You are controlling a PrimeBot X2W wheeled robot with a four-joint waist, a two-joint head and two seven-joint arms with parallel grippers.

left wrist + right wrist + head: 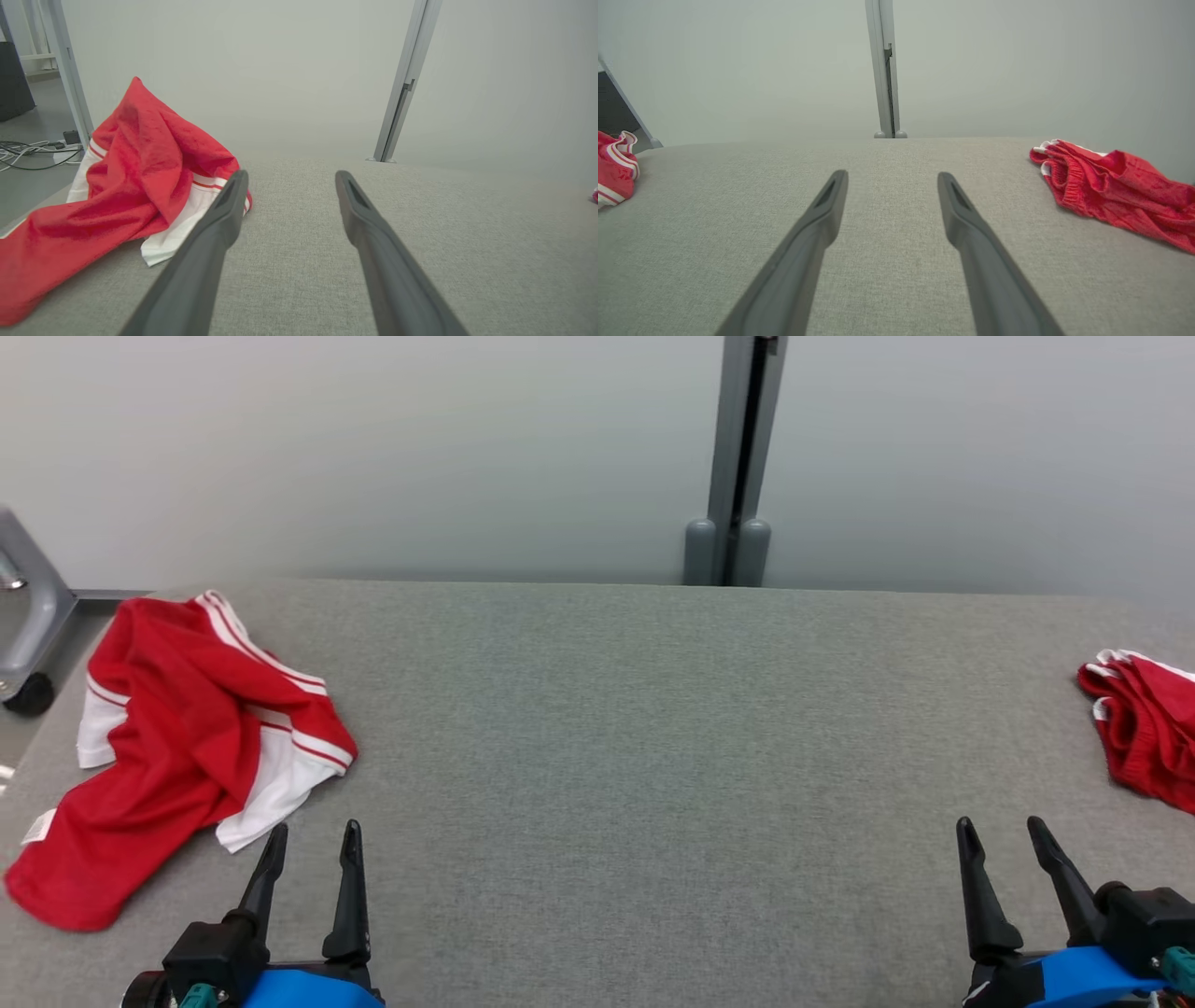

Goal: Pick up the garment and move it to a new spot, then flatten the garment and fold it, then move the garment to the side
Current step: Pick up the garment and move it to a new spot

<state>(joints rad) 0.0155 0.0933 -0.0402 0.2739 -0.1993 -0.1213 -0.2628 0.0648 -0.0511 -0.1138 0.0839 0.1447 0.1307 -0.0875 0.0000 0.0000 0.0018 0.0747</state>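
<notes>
Since left gripper [315, 829] and right gripper [1000, 823] are both spread and empty, we're at pickup; next, left must reach the crumpled garment [187, 747].

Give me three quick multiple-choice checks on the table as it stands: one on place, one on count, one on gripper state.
1. Where does the big crumpled garment with white striped panels lie?
A. In the middle of the table
B. At the left end of the table, just beyond the left gripper
C. Hanging off the far edge

2. How many red garments lie on the table?
A. One
B. Two
C. Three

3. How do the left gripper and the right gripper stand?
A. Both open, holding nothing
B. Left shut on cloth
C. Both shut

Answers:
1 B: the head view shows it heaped at the left end, ahead of that gripper.
2 B: a second, smaller garment lies at the right edge.
3 A: each wrist view shows a wide gap with nothing held.
</notes>
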